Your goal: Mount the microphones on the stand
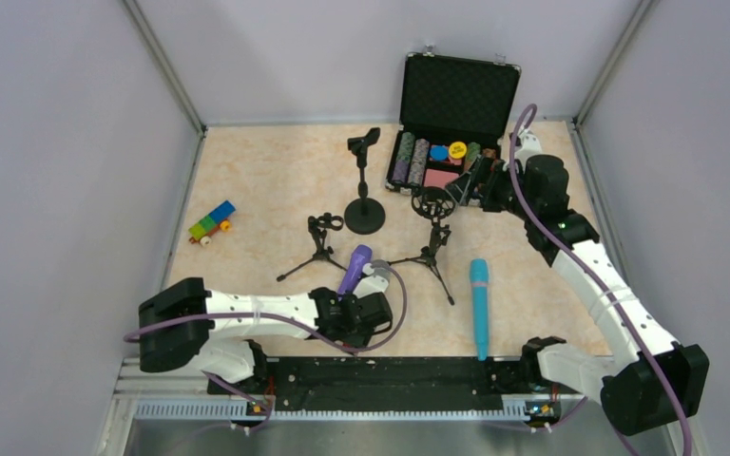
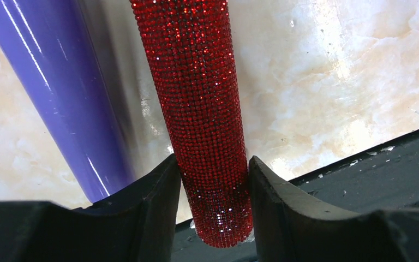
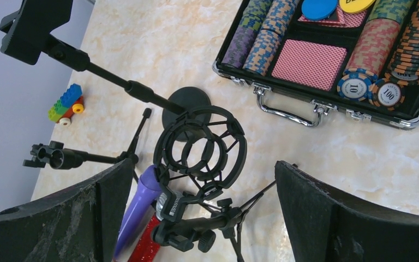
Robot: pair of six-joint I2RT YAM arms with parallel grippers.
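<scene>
The glittery red microphone [image 2: 196,82] lies on the table, and my left gripper [image 2: 214,161] is shut on its tail end, a finger pressed to each side. The purple microphone [image 2: 49,82] lies right beside it on the left; it also shows in the top view [image 1: 355,266]. There my left gripper [image 1: 352,306] covers most of the red one. The teal-blue microphone [image 1: 479,304] lies alone to the right. My right gripper [image 3: 203,164] is open and empty, above the shock-mount tripod stand [image 3: 202,147]. A round-base stand [image 1: 364,217] and a small tripod stand [image 1: 321,228] are nearby.
An open case of poker chips [image 1: 456,95] sits at the back right, close to my right gripper [image 1: 488,190]. A toy block car [image 1: 211,223] is at the left. A black mat [image 1: 390,370] runs along the near edge. Walls enclose the table.
</scene>
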